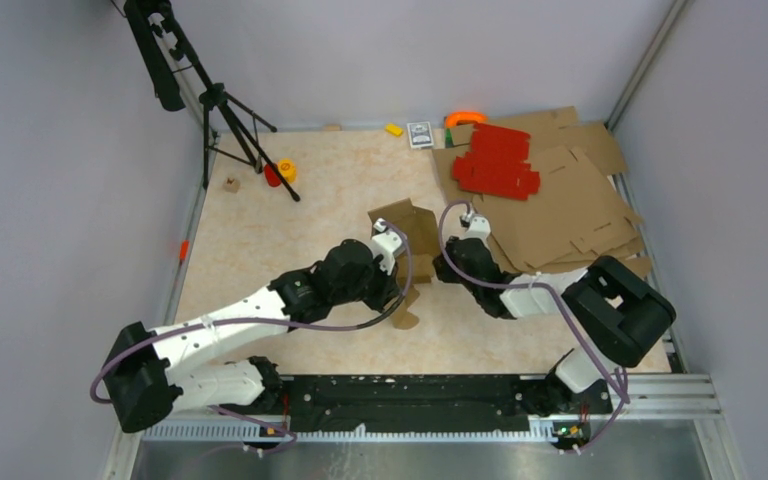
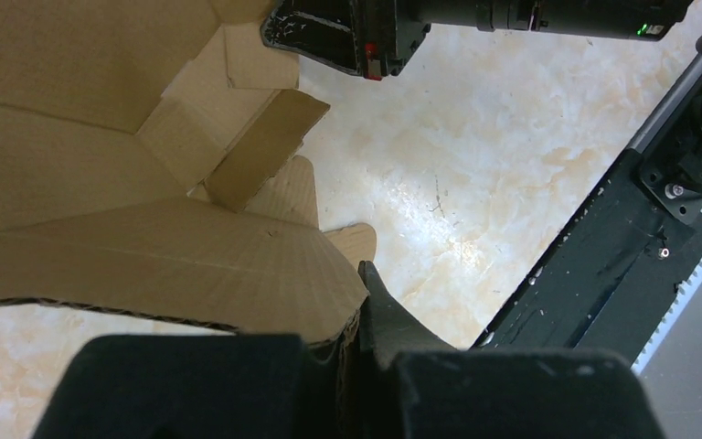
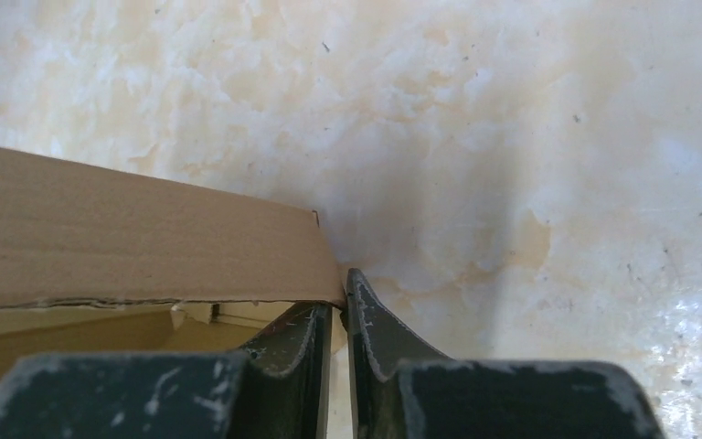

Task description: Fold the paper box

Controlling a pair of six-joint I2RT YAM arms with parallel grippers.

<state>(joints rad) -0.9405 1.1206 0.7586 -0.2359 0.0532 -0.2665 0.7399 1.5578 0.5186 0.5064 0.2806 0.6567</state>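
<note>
Fingers [image 2: 393,320] of the left gripper [image 2: 347,334] are clamped tight on a flap of the paper box [image 2: 164,265], whose other panels rise over the marbled table [image 2: 439,165]. At the right wrist, the right gripper [image 3: 340,306] stands narrow, nipping a panel's corner. From above, the paper box sits half-folded mid-table between both arms, near flat brown sheets [image 1: 570,215] and red sheets [image 1: 495,160].

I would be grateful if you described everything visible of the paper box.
The box is plain brown corrugated cardboard, unprinted, with creased panels and rounded flaps. It is half folded: some panels stand up and one flap lies on the table. It sits mid-table. The left gripper is clamped on one flap. The right gripper, nearly closed, touches a panel corner, but its grip is unclear.
</note>
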